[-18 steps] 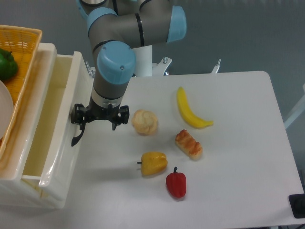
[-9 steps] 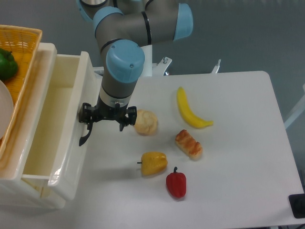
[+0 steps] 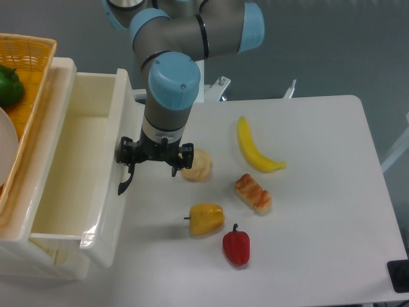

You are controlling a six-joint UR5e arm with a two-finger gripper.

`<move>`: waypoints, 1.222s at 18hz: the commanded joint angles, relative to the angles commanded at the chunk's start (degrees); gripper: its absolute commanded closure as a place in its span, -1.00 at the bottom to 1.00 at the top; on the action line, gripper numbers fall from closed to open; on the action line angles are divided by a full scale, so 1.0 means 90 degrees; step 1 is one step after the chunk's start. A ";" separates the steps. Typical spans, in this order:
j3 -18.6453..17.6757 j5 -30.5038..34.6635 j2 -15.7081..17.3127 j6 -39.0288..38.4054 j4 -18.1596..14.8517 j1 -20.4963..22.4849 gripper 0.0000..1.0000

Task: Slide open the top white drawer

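The top white drawer (image 3: 77, 173) juts well out over the bench's (image 3: 307, 256) left side, the hand (image 3: 155, 161) seemingly hooked on its black handle (image 3: 125, 182), fingers visibly spread wide, not pinching, so I'd judge the pull nearly finished, then release.

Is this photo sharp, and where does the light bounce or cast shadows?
Fixed camera view: sharp throughout, evenly lit from overhead; a bright glare spot on the top white drawer near its front corner; soft shadows beside the yellow pepper and red pepper; the dark end effector loses detail.
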 joint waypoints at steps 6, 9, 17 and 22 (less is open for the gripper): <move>0.0000 0.0000 -0.0010 0.0273 0.0000 0.0215 -1.00; 0.0000 0.0000 -0.0010 0.0479 -0.0010 0.0332 -1.00; 0.0000 0.0000 -0.0020 0.0762 -0.0010 0.0605 -1.00; 0.0000 -0.0010 -0.0039 0.0957 -0.0010 0.0693 -1.00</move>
